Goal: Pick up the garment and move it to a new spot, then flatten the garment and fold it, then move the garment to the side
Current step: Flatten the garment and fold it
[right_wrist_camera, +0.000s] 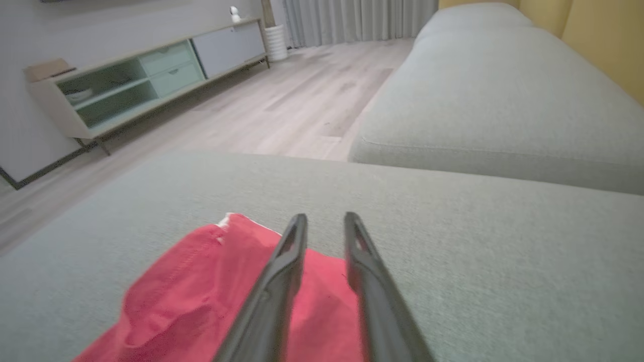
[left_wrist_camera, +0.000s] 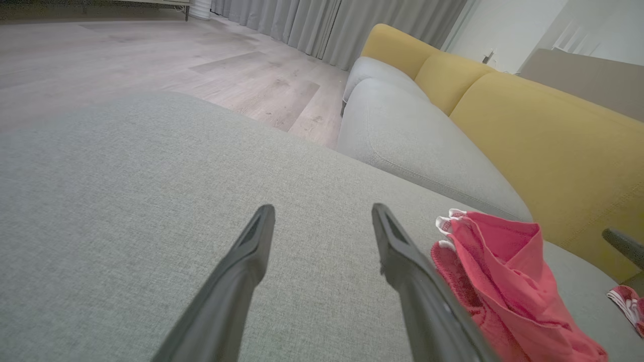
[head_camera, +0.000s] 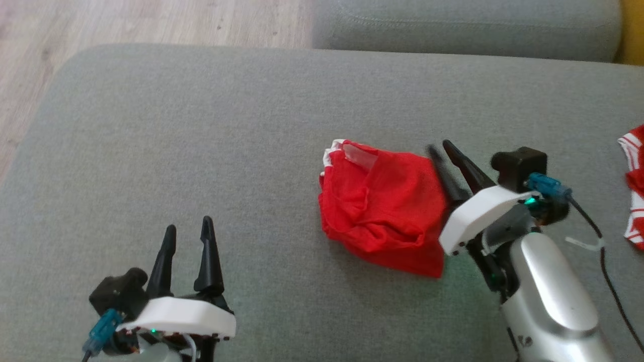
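Garment (head_camera: 382,211): red, crumpled in a loose heap on the grey cushion (head_camera: 201,125), right of centre in my head view. White trim shows at its far-left corner.
Long axis: as I read it, from that trimmed far-left corner down to a point at the near right. Folds bunch along the near edge.
Right gripper (head_camera: 440,147): at the garment's right edge, fingers angled far-left over the cloth's far-right corner. The gap between the jaws is narrow, and its wrist view shows nothing pinched. I cannot tell whether the undersides touch the cloth.
Left gripper (head_camera: 188,224): spread wide, empty, over bare cushion well apart to the garment's left.
Nearer arm: right, plainly.
Step, my judgement: flattening. The heap is neither flat nor folded.
Coming move turns on: the cloth lies left of the right hand, so I'd pinch the right edge there. The left must cross bare cushion to reach the trimmed corner.
Beyond: second red-and-white piece (head_camera: 635,186) at the cushion's right edge, well apart.
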